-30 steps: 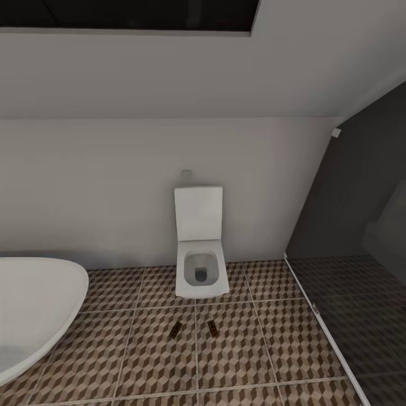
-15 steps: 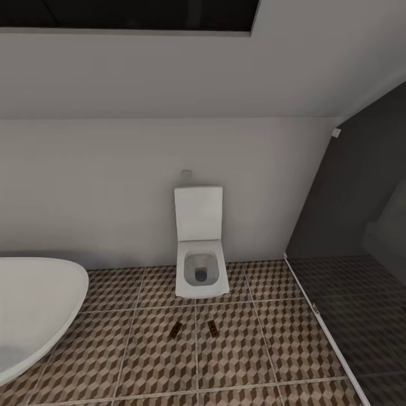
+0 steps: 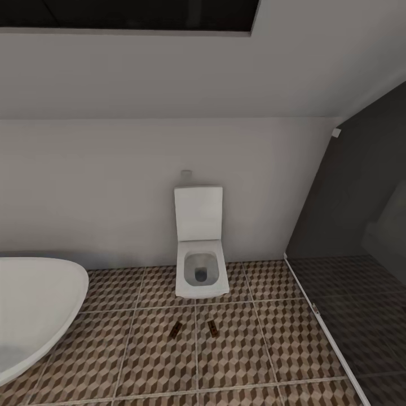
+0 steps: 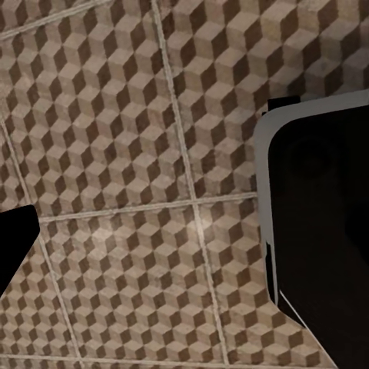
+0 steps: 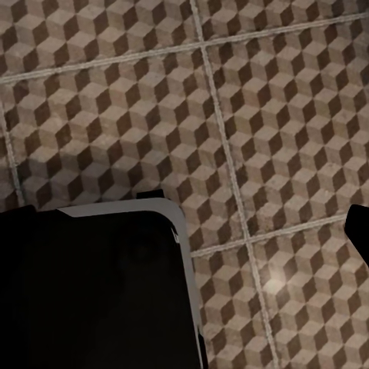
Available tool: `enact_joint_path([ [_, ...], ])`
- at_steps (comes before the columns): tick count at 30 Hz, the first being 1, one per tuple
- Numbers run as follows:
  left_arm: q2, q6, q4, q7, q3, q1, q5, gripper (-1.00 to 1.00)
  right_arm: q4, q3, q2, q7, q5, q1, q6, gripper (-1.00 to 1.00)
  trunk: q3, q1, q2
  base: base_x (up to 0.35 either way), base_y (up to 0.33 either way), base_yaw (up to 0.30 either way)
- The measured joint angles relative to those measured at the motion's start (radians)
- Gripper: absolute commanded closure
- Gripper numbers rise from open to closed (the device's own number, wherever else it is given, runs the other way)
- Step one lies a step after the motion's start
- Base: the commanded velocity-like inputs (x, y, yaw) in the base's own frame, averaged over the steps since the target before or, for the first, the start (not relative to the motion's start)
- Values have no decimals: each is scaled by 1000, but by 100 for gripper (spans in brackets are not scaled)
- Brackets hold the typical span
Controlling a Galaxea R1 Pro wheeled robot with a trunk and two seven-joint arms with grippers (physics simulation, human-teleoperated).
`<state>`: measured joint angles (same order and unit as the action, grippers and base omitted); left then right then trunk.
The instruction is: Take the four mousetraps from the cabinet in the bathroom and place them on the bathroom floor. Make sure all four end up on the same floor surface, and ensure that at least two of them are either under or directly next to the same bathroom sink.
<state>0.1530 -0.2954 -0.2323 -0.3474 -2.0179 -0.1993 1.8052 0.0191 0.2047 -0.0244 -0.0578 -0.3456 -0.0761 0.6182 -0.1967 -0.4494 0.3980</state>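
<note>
Bathroom floor [image 3: 242,344], cube-patterned tiles; white tub [image 3: 34,304] at 8 o'clock; white toilet [image 3: 200,248] centre, lid up; two mousetraps [image 3: 176,330] [image 3: 211,327] flat on tiles, near toilet at 6 o'clock. Jaw state of both grippers: cannot tell

Two small brown mousetraps [image 3: 175,330] [image 3: 212,327] lie flat, near each other, on the cube-patterned bathroom floor [image 3: 242,349].
</note>
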Motion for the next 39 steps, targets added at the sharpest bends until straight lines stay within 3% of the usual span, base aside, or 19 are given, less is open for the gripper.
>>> enact_joint_path([
  [19,-1,-6,38,10,0,0,0,-100,2,-2,-3,2,0,0,1,-100,0,0,0,0,0,0],
  [39,-1,-7,50,10,0,0,-1,-100,20,-3,11,6,-1,0,3,-100,0,0,0,0,0,0],
])
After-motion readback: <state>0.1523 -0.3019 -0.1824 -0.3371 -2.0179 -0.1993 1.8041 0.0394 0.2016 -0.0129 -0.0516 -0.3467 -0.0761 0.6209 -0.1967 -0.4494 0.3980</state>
